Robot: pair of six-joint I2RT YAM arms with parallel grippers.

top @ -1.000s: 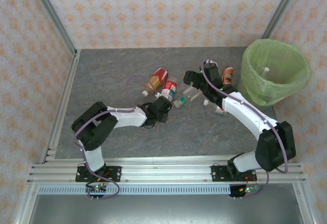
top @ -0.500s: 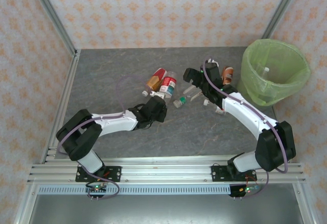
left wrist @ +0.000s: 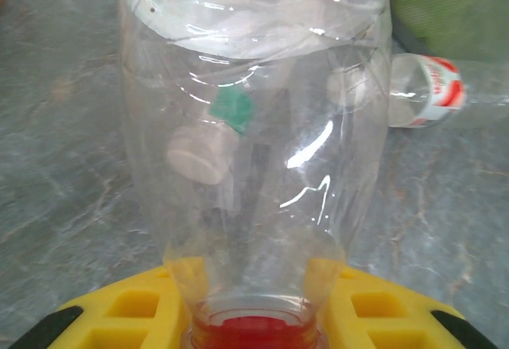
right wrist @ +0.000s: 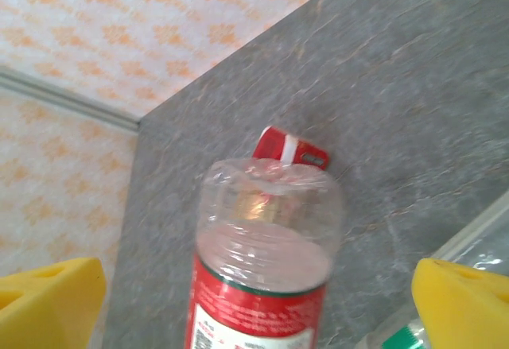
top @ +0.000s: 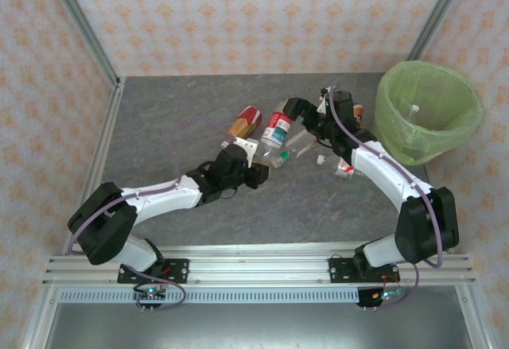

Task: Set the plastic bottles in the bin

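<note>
Bottle (left wrist: 254,126) neck clamped in left end effector (top: 258,164).
Right end effector (top: 306,118) wide apart beside it; other bottles (top: 243,123) on grey desk (top: 175,126), bin (top: 469,114) far right, patterned walls (top: 238,15).

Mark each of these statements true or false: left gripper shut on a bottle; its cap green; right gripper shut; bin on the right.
1. The left gripper is shut on a bottle. True.
2. That bottle's cap is green. False: it is red.
3. The right gripper is shut. False: it is open, with its fingers wide apart.
4. The bin stands on the right side of the scene. True.
</note>
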